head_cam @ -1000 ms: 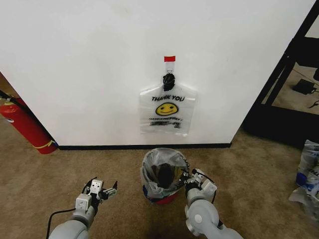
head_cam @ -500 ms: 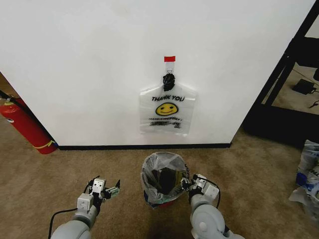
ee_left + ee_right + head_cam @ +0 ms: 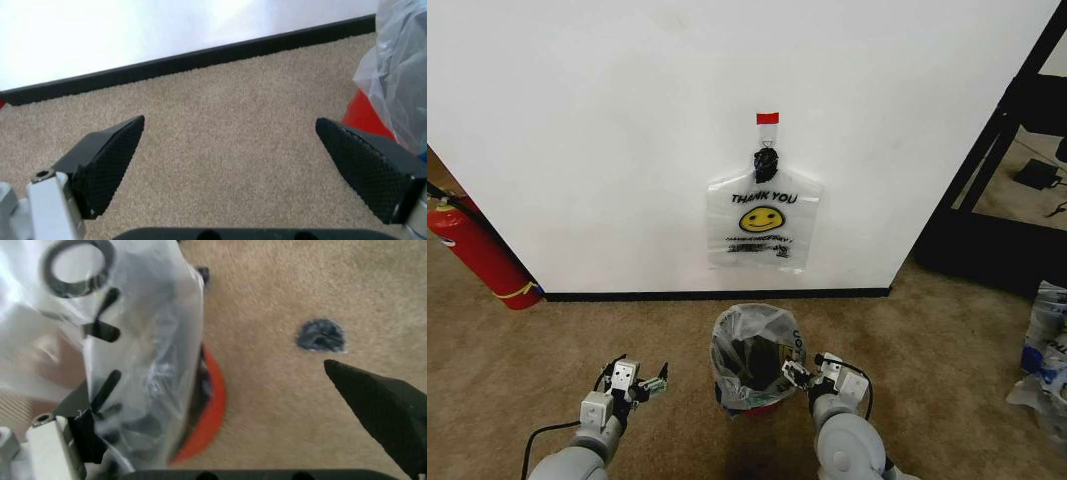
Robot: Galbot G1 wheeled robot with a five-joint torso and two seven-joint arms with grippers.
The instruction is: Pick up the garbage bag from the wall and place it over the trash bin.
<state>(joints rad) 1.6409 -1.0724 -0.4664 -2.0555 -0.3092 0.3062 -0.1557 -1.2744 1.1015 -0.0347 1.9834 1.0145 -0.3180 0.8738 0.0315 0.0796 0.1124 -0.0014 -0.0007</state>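
A see-through garbage bag [image 3: 763,222] printed THANK YOU with a yellow smiley hangs from a black hook [image 3: 767,160] on the white wall [image 3: 607,150], under a red tape tab [image 3: 768,118]. Below it stands the trash bin [image 3: 754,404], red and blue on the outside, lined with another clear lettered bag [image 3: 752,335]. My right gripper [image 3: 812,372] is open just right of the bin; in the right wrist view [image 3: 207,382] one finger lies against that bag [image 3: 100,340], the other over carpet. My left gripper [image 3: 639,382] hangs open over bare carpet left of the bin [image 3: 363,117].
A red fire extinguisher [image 3: 477,250] leans at the far left by the wall. A black shelf frame [image 3: 987,170] stands to the right, with plastic bags [image 3: 1047,350] on the floor near it. A black baseboard [image 3: 717,295] runs along the wall. Carpet lies open on both sides of the bin.
My right gripper has drawn back a little from the bin's rim toward me. The left gripper and the bag on the wall have stayed put.
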